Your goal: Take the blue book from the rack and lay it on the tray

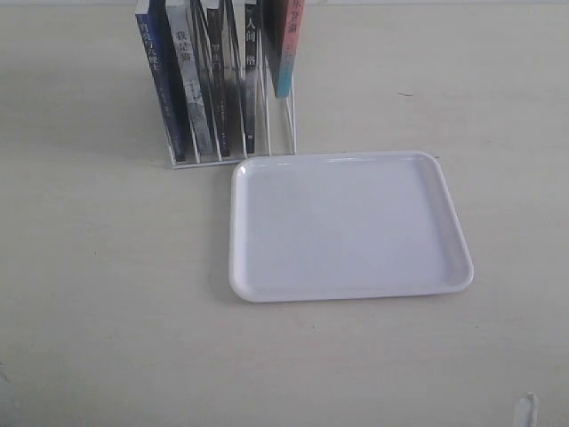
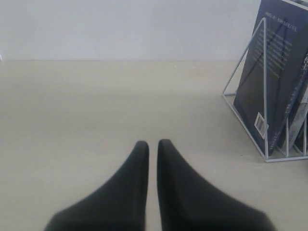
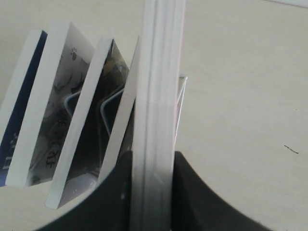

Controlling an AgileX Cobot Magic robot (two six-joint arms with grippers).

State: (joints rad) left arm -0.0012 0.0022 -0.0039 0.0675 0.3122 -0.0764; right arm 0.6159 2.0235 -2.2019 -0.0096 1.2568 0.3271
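While right fingers (image 3: pixel 192 202) pinch one book (image 3: pixel 156 96) at the rack (image 1: pixel 291 120) and left fingers (image 2: pixel 125 192) rest closed, lifting could drag neighbouring books (image 3: pixel 82 120) over.

Pale table (image 1: pixel 107 338); small dark mark (image 1: pixel 404 94) on it. Grey-white-spined book (image 1: pixel 188 80) stands second from left; pink-and-teal-spined book (image 1: pixel 289 53) raised, rightmost.

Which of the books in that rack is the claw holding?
The pink-and-teal book, rightmost in the exterior view: the right gripper clamps its page edge, and it sits raised above the others in the rack.
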